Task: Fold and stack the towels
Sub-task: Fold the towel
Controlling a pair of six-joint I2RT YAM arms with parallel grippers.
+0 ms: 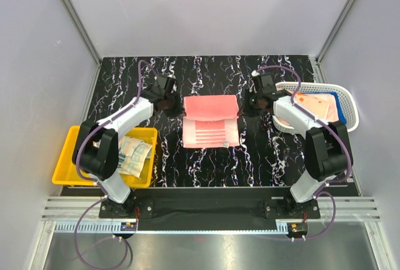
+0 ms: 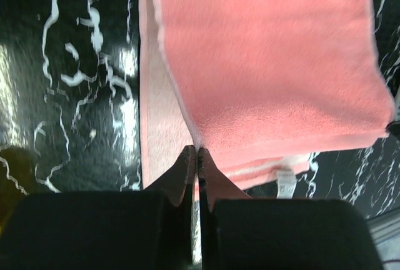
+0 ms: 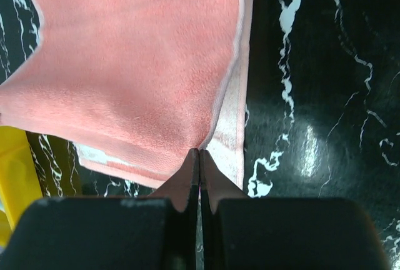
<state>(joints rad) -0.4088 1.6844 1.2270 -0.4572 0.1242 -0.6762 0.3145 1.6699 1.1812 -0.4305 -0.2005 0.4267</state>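
Lying near the middle of the bench (image 1: 125, 76), the pink towel (image 1: 210, 126) is partly folded. Its far portion is doubled over, forming a plain upper flap (image 1: 210, 106) above a lower layer that shows pale stripes. A small white tag (image 2: 286, 182) sits at the lower layer's near edge.

The left fingers (image 2: 187, 173) are pressed together on the flap's left corner, with cloth pinched between the tips. The right fingers (image 3: 187, 179) are likewise closed on the flap's right corner. In both wrist views the flap spreads away from the tips, and the lower layer shows as a paler strip beside it. From above, the two arms reach in from either side, and the towel lies between them.

Well apart from this towel, a yellow bin (image 1: 65, 157) sits at the left edge of the bench beside the left arm. It holds a beige patterned towel (image 1: 134, 154), loosely bunched.

At the right edge stands a white basket (image 1: 351, 104), partly hidden behind the right arm. An orange-pink towel (image 1: 315, 104) lies inside it, with a blue towel (image 1: 340, 109) just beside it toward the outer rim. How those two are folded cannot be told from here.
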